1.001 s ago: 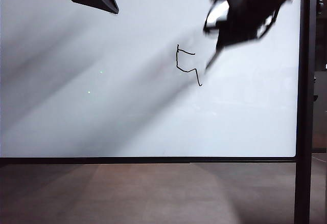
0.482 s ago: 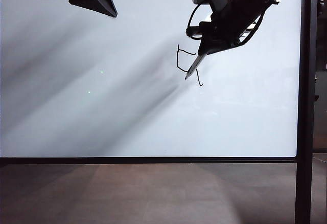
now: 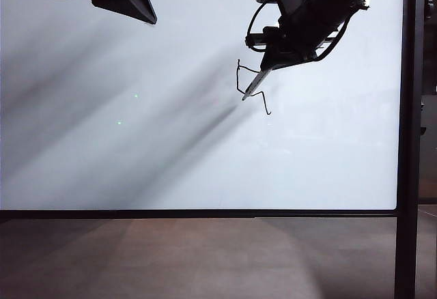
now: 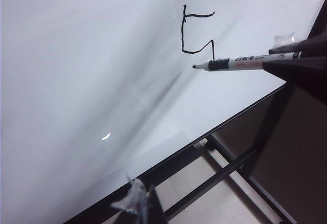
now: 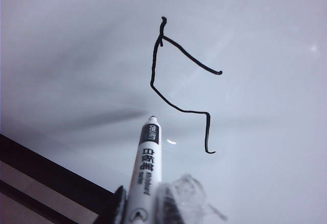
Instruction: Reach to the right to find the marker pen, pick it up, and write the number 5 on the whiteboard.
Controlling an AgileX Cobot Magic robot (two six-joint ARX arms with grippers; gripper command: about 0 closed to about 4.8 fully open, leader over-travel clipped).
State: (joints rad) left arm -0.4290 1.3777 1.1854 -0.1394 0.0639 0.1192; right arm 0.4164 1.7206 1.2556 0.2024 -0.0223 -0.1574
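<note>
Both arms matte black. Right gripper (image 3: pixel 273 63) housing has a green LED, grey-white camera block, looped black cables; clear tape on fingertips (image 5: pixel 186 191). Left gripper (image 3: pixel 136 9) is a black wedge with a trailing cable.

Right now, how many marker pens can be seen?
1. The marker pen is held by the right gripper near the number 5 on the whiteboard.

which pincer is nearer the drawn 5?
Right. The right pincer hangs just beside the number 5, its marker pen crossing the figure; the left pincer sits far off at the whiteboard's top left.
</note>
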